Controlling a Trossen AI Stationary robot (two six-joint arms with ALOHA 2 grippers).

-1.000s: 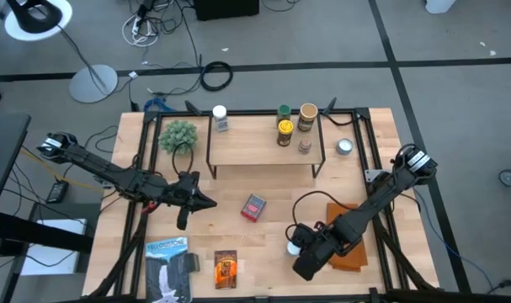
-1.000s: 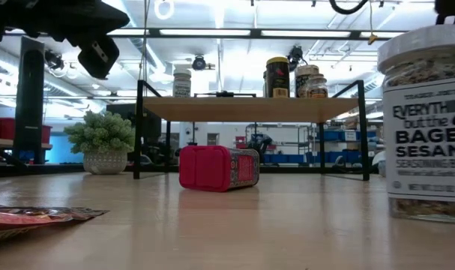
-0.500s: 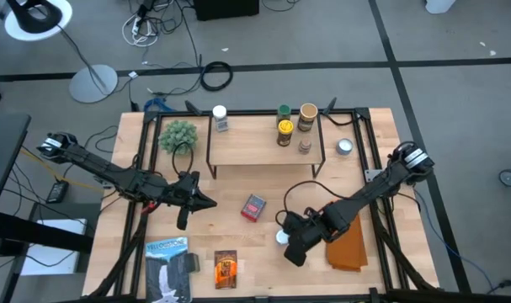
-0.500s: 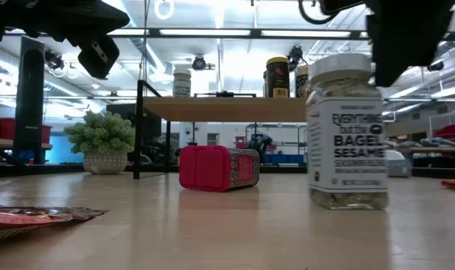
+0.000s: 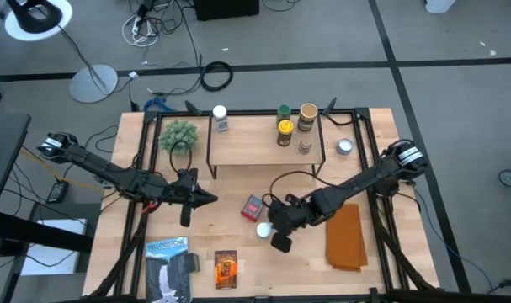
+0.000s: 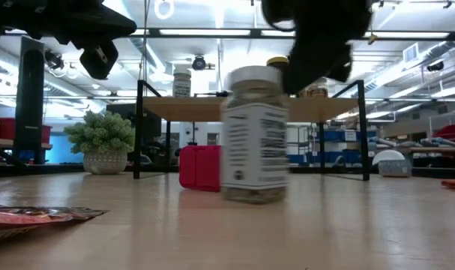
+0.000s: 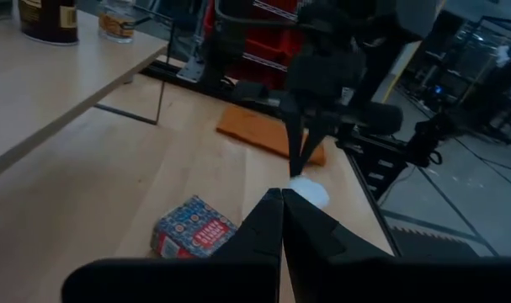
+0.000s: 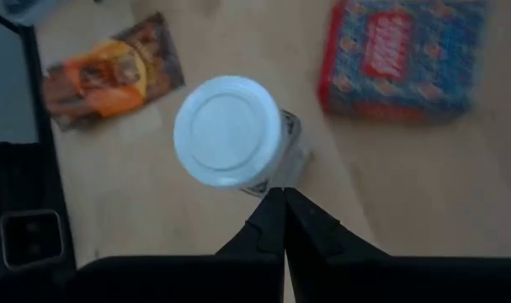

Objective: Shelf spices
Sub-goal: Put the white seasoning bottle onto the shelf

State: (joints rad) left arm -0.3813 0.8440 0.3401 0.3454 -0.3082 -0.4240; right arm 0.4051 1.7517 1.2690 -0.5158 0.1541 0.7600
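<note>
We see the right claw [image 5: 279, 239] with its fingers pressed together, holding nothing, its tips just beside the white-lidded jar [image 5: 263, 229] standing upright on the desk [image 5: 381, 269]. We judge the shut fingers are set against the jar's side to nudge it across the bare wood toward the shelf [image 5: 251, 145], rather than to lift it. The red box [image 5: 253, 207] lies just beside the jar, on the shelf side, and could be bumped. The left claw [image 5: 185, 210] waits with fingers together over the desk, near the plant [image 5: 178, 135], gripping nothing. Several jars [image 5: 294, 124] already stand on the shelf's top board, and another sits at its far-left corner. The dark box [image 5: 226, 268] and the blue-and-white package [image 5: 168, 268] lie at the near edge; the orange cloth [image 5: 347, 237] rests near the right arm.

In the low view the jar [image 6: 254, 135] is smeared, its label unreadable, and it hides part of the red box. We cannot tell whether the fingertips actually touch the jar.
</note>
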